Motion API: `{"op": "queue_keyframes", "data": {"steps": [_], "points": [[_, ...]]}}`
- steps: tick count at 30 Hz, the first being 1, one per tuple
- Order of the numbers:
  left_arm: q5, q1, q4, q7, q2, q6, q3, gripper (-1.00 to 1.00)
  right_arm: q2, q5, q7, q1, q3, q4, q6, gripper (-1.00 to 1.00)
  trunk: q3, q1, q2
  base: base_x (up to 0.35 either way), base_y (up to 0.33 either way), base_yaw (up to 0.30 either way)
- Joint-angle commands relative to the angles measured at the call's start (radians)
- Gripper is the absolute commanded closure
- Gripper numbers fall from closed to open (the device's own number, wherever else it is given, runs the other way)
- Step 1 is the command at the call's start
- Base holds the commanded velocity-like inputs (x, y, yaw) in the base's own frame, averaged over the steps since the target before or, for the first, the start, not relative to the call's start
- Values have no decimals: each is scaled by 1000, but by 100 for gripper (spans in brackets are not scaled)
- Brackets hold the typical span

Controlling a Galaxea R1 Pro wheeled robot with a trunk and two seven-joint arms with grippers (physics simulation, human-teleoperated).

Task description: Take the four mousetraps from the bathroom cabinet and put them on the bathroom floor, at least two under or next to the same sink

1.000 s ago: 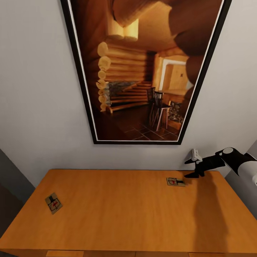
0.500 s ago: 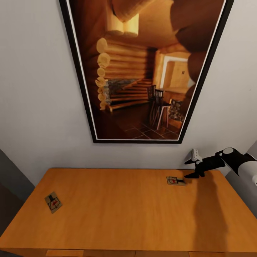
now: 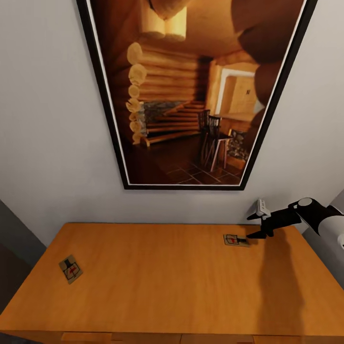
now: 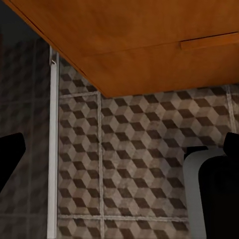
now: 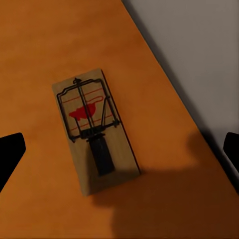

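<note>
Right tool (image 3: pixel 255 233), black two-finger gripper on a black-and-white arm, sits just beside the near trap: a small flat tan wooden mousetrap with dark wire and a red spot (image 3: pixel 235 240), lying flat on the orange-brown wooden cabinet tabletop (image 3: pixel 162 282) near its back right edge, close to the grey wall. The trap lies just left of the tool tip, toward the tabletop's middle. In the right wrist view the same mousetrap (image 5: pixel 94 132) is centred between the two dark finger ends, which are spread wide and apart from the board; its long axis seems to run roughly across the line between them, so the fingers would likely close on the long edges.

Right arm reaches in from the right side, forearm low and about level, wrist pitched down at the trap.

Second tan wooden mousetrap (image 3: pixel 70 269) lies well apart, near the left edge; the right arm is clearly nearer the first.

Left tool (image 4: pixel 119 149) hangs low beside the cabinet, fingers spread, empty, over the cube-pattern brown and beige tiled floor (image 4: pixel 134 149).
</note>
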Motion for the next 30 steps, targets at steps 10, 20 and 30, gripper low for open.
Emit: {"op": "queue_keyframes", "data": {"steps": [10, 20, 30], "points": [[2, -2, 3, 6, 0, -5, -9, -100, 0, 10, 2, -1, -7, 0, -6, -100, -16, 1, -2, 0, 0, 0], [2, -2, 3, 6, 0, -5, -8, -100, 6, 10, 1, -1, -7, 1, -6, -100, -29, 1, -2, 0, 0, 0], [2, -2, 3, 6, 0, -5, -9, -100, 9, 9, 2, -1, -7, 1, -8, -100, -32, 1, -2, 0, 0, 0]]}}
